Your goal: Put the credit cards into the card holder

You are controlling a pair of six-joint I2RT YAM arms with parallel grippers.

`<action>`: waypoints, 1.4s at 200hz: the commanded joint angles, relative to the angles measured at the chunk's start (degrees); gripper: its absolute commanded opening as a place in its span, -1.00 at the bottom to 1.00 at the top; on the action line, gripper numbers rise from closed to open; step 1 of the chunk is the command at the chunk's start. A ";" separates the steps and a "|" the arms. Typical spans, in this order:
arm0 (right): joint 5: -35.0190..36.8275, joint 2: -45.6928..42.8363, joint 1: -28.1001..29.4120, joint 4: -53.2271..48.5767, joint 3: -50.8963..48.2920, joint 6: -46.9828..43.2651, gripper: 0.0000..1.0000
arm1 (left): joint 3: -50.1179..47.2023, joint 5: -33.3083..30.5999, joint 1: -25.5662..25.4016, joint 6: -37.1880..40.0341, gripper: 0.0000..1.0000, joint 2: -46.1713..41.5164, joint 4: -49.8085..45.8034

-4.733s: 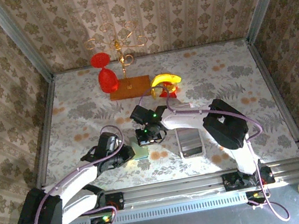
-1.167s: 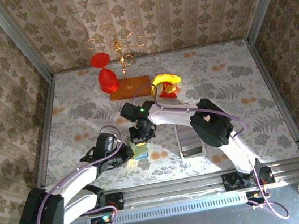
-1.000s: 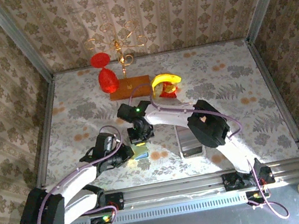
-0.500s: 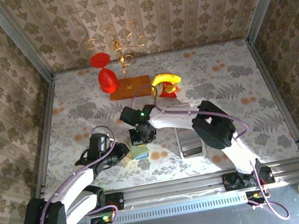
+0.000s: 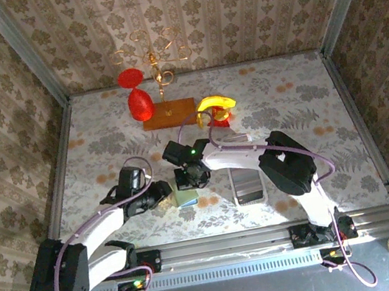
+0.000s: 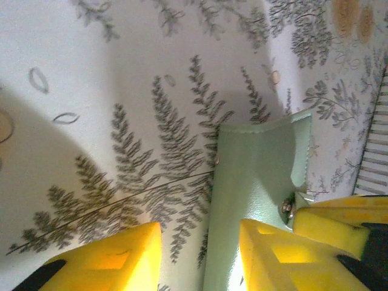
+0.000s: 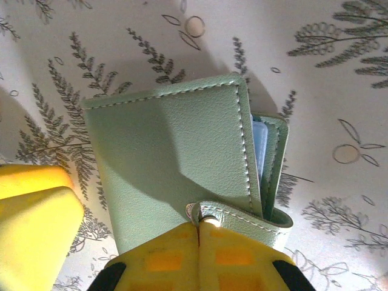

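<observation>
The card holder (image 7: 170, 157) lies folded on the fern-patterned table (image 5: 301, 113). A pale blue credit card (image 7: 259, 144) is tucked inside it, with only a sliver of its edge showing at the open side of the fold. The right gripper (image 7: 199, 229) has its yellow fingers pressed tight together right at the card holder's snap tab. Whether they nip the tab or merely rest over it is hard to tell from the wrist view. The left gripper (image 6: 199, 229) stands at the card holder's opposite edge with its jaws spread apart, gripping nothing. One of its fingers is over the card holder's edge and the other over bare table beside it. Seen from above, a long white tray (image 5: 251, 201) lies just to the right of the card holder, and a banana (image 5: 216, 102) lies well beyond the card holder, toward the back wall.
</observation>
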 commanded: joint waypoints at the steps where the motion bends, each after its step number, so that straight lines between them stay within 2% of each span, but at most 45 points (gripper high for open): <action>1: 3.12 -1.57 -0.89 -4.34 -2.30 0.52 -1.00 | 2.25 0.32 -1.43 2.32 -0.20 1.67 -0.33; 35: 1.40 -3.05 -1.35 -2.36 -2.47 0.42 -1.00 | 2.89 0.55 -2.69 2.25 -0.17 5.01 1.27; 40: 1.24 -3.14 -1.39 -2.25 -2.45 0.35 -1.00 | 3.05 0.55 -4.49 2.24 -0.17 5.44 1.44; 64: 0.33 -3.34 -1.51 -2.15 -2.68 0.43 -1.00 | 3.75 0.38 -5.81 2.50 -0.15 6.82 1.71; 168: -1.94 -8.04 -2.09 2.61 -7.76 1.74 -1.00 | 4.28 1.32 -7.10 2.61 -0.11 8.31 2.64; 280: -5.78 -4.04 -2.23 2.96 -5.03 0.19 -1.00 | 4.55 3.71 -9.33 0.67 -0.23 11.99 6.79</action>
